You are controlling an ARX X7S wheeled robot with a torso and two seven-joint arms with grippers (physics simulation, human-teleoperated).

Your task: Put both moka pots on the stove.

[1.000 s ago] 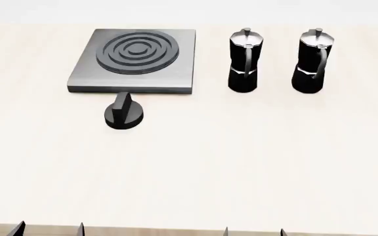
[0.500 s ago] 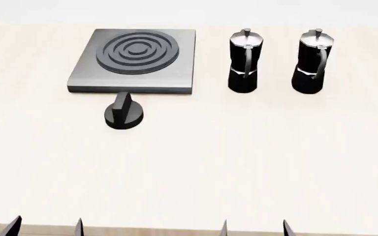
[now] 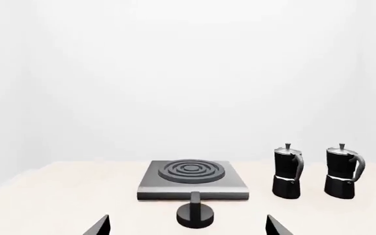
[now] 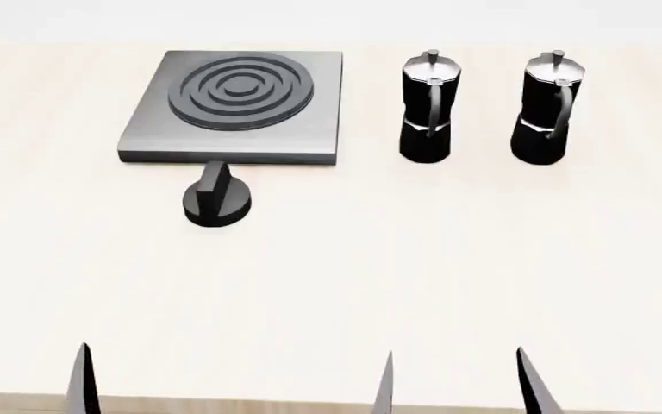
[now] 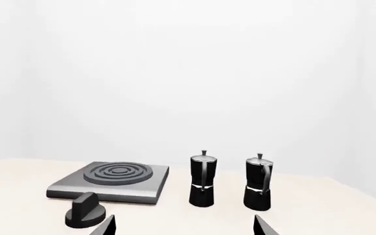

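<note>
We find both moka pots upright on the pale table, off to the right of the stove. The nearer-to-stove pot stands just beside the plate's right edge; the far pot stands apart from it, further right. Neither is on the burner; nothing of the task is done yet. A squat black knob sits in front of the stove, close to its near edge.

Right gripper: fingers spread wide, empty, low at the table's near edge, well short of the pots. Left gripper: two tips show widely parted in its wrist view and nothing is between them; in the head view we see only one left tip, so we take that view as incomplete.

Risks as we judge them:
- Pots are tall, narrow-waisted and glossy; a high or off-centre pinch could tip or slip one.
- Handles face us; a finger catching a handle would twist the pot.
- Reaching for the far pot may brush its neighbour.
- The burner's raised rings could leave a pot rocking.
- A low left-arm sweep could knock the knob.
</note>
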